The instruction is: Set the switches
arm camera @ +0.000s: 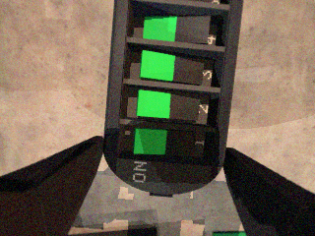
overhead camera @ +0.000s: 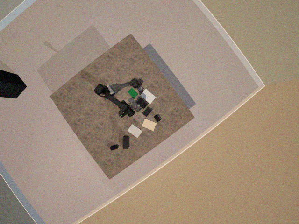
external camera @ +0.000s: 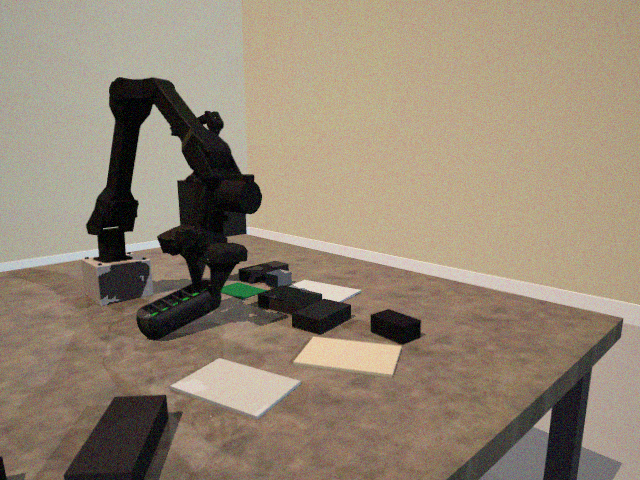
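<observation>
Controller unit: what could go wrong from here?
1. The controller unit looks tilted, pinched by the gripper only near its switch 1 end; it could pivot or slip.
2. If let go like this, the raised end may drop rather than settle flat.
3. The label isn't visible in any view, so setting switches now would be guesswork.
</observation>
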### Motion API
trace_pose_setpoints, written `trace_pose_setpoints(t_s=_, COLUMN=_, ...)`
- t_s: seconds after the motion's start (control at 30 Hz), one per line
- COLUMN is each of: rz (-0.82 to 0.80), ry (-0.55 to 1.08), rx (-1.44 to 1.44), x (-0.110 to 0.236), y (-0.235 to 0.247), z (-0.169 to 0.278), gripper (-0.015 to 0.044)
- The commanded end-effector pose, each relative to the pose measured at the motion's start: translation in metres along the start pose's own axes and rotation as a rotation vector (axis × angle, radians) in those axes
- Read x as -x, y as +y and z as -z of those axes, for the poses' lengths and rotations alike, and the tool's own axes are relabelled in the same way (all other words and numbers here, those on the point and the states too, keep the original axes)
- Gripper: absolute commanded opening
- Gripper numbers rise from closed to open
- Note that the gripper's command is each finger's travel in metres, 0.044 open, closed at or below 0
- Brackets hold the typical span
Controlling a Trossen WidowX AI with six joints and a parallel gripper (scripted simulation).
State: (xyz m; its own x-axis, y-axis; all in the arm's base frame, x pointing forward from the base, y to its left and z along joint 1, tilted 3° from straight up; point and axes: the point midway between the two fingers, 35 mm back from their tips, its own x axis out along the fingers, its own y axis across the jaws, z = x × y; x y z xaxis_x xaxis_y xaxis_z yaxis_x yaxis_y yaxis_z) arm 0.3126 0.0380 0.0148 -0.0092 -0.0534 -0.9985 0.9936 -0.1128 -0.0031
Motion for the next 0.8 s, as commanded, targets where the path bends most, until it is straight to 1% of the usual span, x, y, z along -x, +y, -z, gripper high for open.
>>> trace_pose_setpoints(t_s=0.0, rz=-0.009, ry=0.005, rx=0.001, x=0.005, y=0.001, z=-0.003, gripper=0.0336)
trace_pose_setpoints(t_s=0.77, rz=-0.009, ry=0.043, rx=0.001, x=0.016, y=0.001, z=-0.015, gripper=0.0336)
